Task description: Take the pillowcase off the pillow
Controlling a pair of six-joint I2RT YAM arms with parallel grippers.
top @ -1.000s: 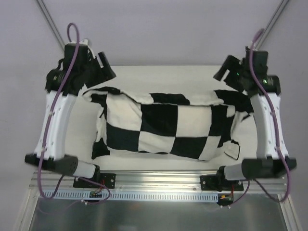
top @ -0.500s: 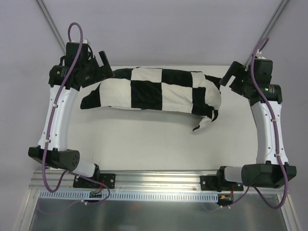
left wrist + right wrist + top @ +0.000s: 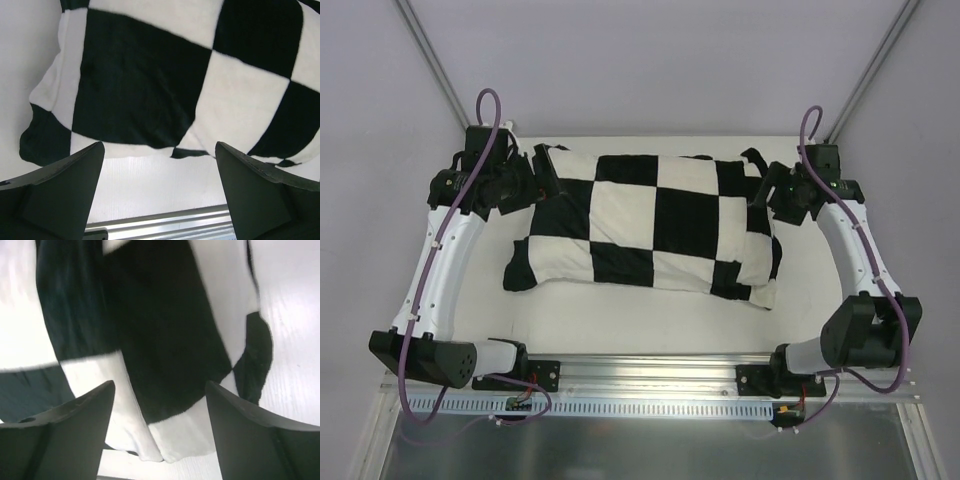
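Observation:
The black-and-white checkered pillowcase lies flat and plump across the middle of the table. The plain white pillow does not show; it is hidden inside the case. My left gripper is at the case's far left corner, open and empty. In the left wrist view, the left gripper hovers above the case near its front edge. My right gripper is at the case's right end, open and empty. In the right wrist view, the right gripper is just above the case's folded end.
The white table has a bare strip in front of the case and a metal rail along the near edge. The rail also shows in the left wrist view. Grey walls and two slanted frame bars stand behind.
The case was bunched at the far edge; now it lies spread flat on the table. Both grippers sit lower at its two ends.

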